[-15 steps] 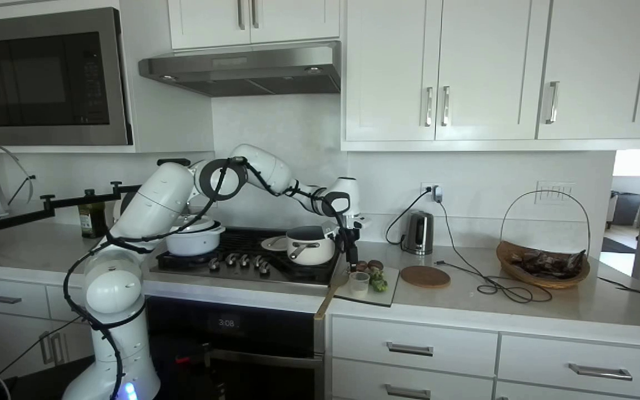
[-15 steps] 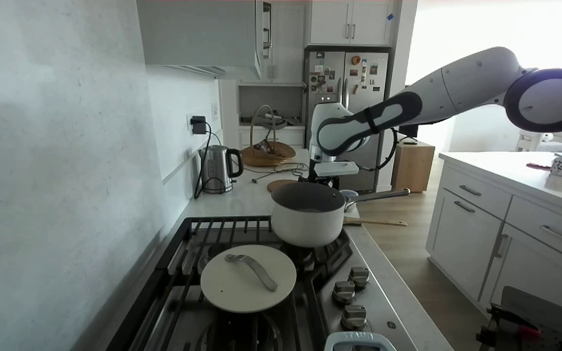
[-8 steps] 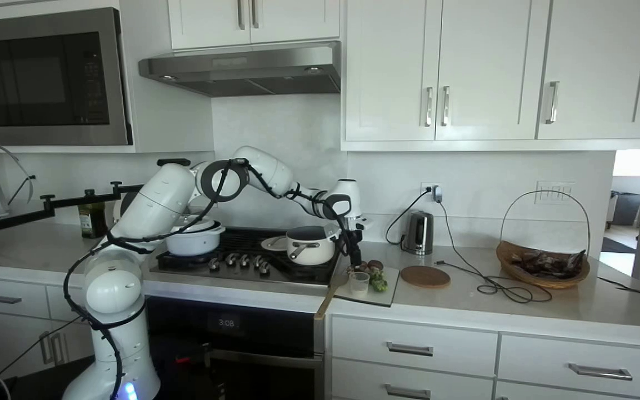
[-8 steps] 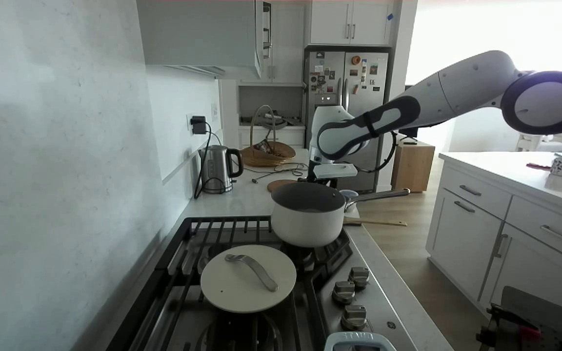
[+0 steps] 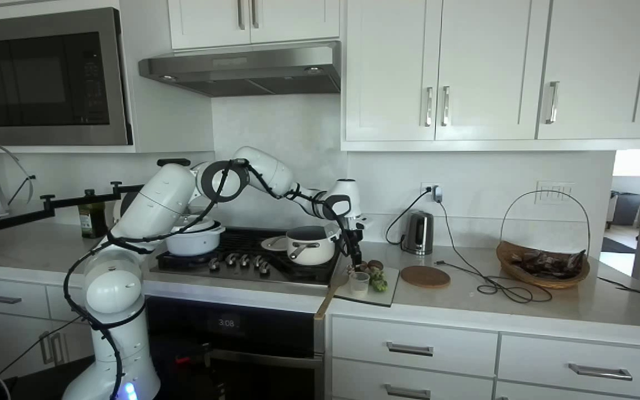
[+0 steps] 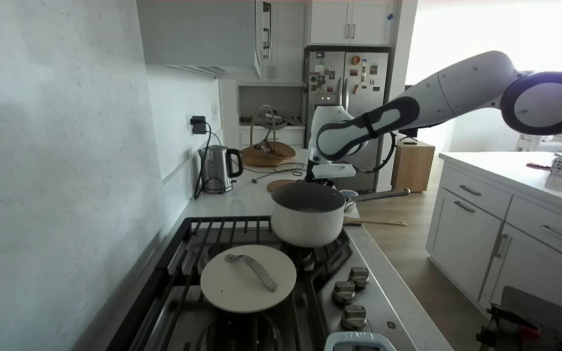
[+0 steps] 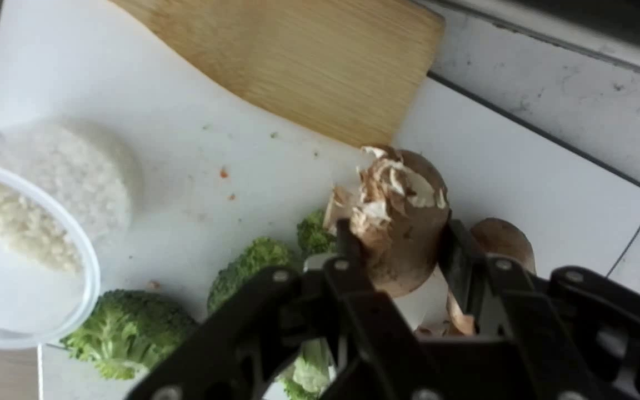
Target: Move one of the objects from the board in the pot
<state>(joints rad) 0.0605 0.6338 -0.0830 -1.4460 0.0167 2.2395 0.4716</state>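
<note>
Mushroom (image 7: 409,244): between the jaws, over the board (image 7: 520,166).
Gripper (image 7: 399,230): a finger close at either side; whether it grips can't be made out.
Second mushroom (image 7: 500,239): just outside one finger.
Broccoli (image 7: 259,258): just outside the other.
Spatula (image 7: 325,72): beside the mushroom, handle past the front edge of the counter (image 5: 564,314).
Cup of rice (image 7: 90,264): on the board, nearer that edge.
Pot (image 6: 308,224): on the stove (image 6: 381,309).

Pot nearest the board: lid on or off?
Off: in an exterior view, the lid lies on the stove beside the pot, whose dark inside shows.
</note>
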